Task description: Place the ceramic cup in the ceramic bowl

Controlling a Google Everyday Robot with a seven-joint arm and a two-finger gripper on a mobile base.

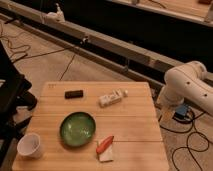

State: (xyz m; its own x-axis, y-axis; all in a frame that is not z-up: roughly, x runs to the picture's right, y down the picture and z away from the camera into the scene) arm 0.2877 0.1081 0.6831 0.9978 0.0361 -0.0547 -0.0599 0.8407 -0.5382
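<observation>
The ceramic cup (29, 145) is small, white and upright at the table's front left corner. The ceramic bowl (78, 128) is shallow, green and dark-rimmed; it sits right of the cup, near the table's front middle, and holds nothing. The two are apart. My white arm (187, 86) shows beyond the table's right edge, well away from both. My gripper shows faintly below the arm's rounded links.
On the wooden table (135, 125) lie a small black block (74, 93), a white packet (112, 97) and a red-orange item on a white piece (105, 147). A black chair (10, 97) stands at the left. Cables and a blue box (181, 111) lie on the floor.
</observation>
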